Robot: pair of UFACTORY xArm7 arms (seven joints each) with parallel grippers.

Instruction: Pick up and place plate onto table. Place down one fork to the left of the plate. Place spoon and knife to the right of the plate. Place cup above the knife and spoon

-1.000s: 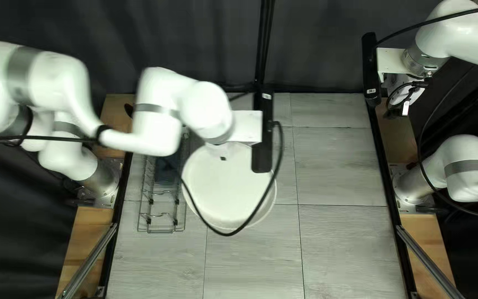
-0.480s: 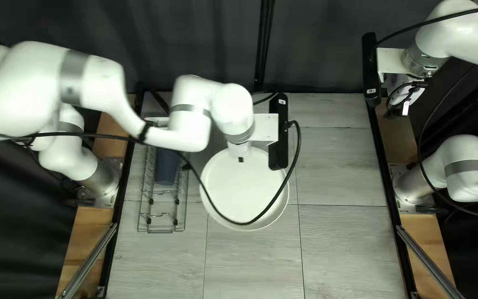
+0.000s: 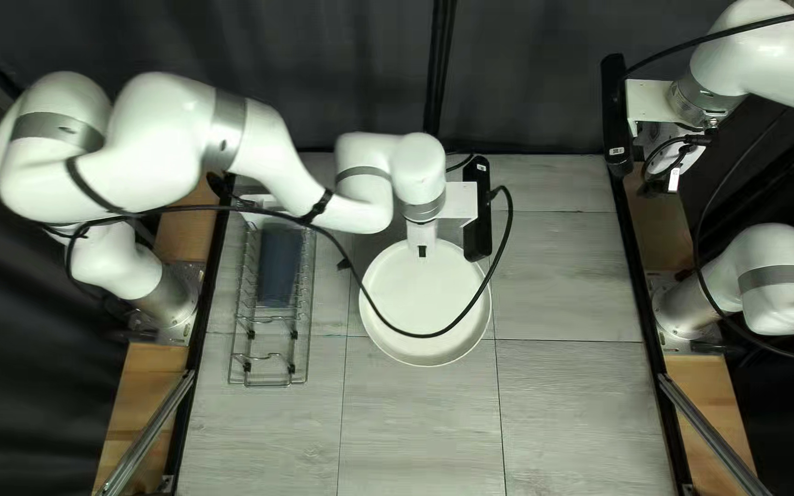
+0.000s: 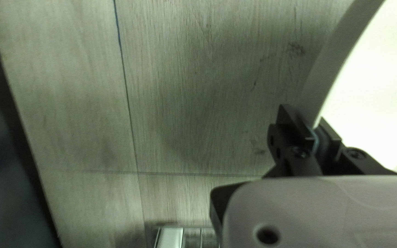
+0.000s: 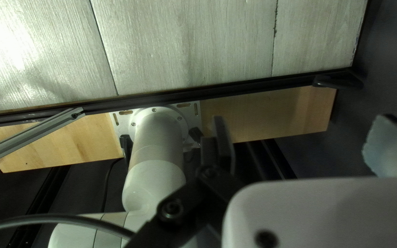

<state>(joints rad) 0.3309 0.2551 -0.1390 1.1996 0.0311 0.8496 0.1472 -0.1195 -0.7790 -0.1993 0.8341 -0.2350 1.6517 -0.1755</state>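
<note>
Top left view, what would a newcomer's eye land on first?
Probably the large white plate near the middle, its rim clamped in the left gripper. Next, the white left arm reaching in from the left edge, its black cable looping across the view of the plate. Then the wire rack left of the plate, holding a dark blue item.
</note>
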